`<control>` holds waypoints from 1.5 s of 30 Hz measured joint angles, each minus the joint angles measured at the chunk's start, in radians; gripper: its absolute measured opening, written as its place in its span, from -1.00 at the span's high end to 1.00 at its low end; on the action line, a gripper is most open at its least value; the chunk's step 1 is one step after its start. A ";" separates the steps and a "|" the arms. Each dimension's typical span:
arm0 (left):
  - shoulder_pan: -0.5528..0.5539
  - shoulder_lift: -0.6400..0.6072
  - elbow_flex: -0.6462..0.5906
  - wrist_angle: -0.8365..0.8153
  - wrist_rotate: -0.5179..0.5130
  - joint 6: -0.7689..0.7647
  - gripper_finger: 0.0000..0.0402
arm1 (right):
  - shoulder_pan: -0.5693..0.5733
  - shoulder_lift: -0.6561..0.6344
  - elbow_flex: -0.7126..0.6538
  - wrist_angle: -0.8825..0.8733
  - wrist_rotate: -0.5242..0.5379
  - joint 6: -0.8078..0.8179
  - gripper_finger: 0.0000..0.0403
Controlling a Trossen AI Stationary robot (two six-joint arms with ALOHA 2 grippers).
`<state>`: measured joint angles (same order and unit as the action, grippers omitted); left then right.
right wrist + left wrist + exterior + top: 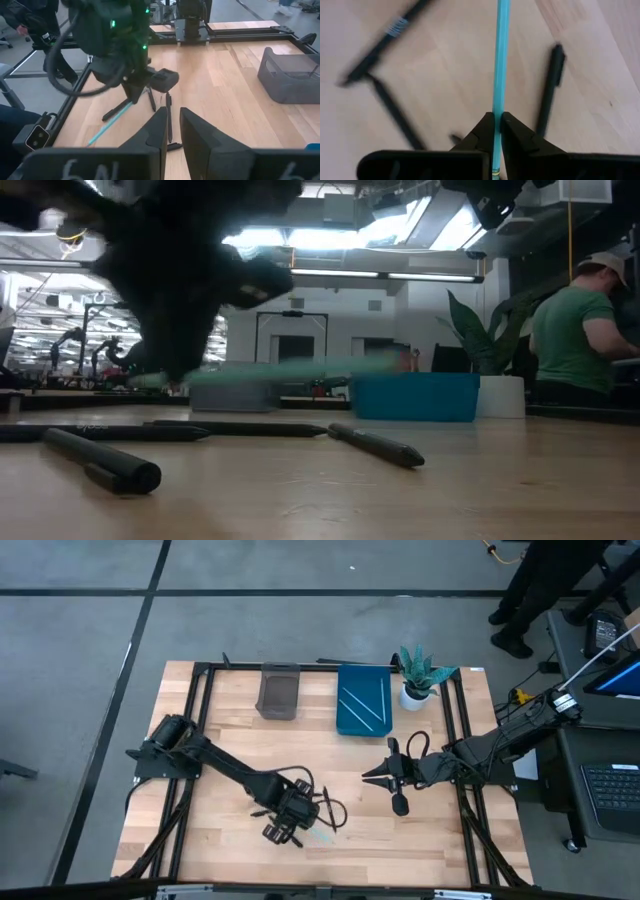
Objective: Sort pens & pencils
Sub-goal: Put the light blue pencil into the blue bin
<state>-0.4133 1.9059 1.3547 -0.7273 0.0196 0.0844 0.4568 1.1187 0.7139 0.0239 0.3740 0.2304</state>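
Clenched on a teal pencil [498,75], the left tool [494,131] grips one end, its shaft running straight ahead over the desk [450,75] (right tool [385,777] idles, nothing held).

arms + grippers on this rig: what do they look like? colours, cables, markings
Both arms are dark, near black, jointed, with loose black cables looping beside them. The left gripper has two black wedge-shaped fingers on a flat black bar. The right gripper has matching black fingers, with pale handwritten marks on its bar. Green lights glow on the left arm's wrist housing.

Robotics lab: framed wooden table [400,840], other arms [75,340] behind.
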 joint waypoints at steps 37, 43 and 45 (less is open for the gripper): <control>0.304 -0.372 0.002 0.149 -0.028 0.267 0.91 | 0.177 0.000 0.000 -0.002 0.362 -0.081 0.74; 0.379 -0.372 0.002 0.203 0.060 0.309 0.91 | 0.180 0.000 -0.071 0.084 0.412 -0.085 0.74; 0.400 -0.372 0.002 0.229 0.082 0.324 0.91 | 0.184 0.000 -0.138 0.178 0.456 -0.084 0.74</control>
<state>-0.0137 1.5341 1.3571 -0.4987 0.1011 0.4085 0.6412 1.1191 0.5763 0.2016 0.8298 0.1464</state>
